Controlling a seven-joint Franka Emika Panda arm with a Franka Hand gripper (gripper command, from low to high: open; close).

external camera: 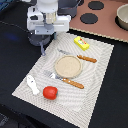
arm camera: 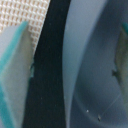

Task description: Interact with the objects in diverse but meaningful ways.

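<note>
Hovering over the grey pan [external camera: 41,39], gripper [external camera: 44,34] hides most of it; handle [external camera: 43,48] pokes toward the mat [external camera: 95,85]. Yellow packet [external camera: 81,43] w/ red marks lies beyond, no readable text. Wrist view: fingers [arm camera: 12,75] apart, pan rim [arm camera: 82,70] between, nothing gripped.
</note>
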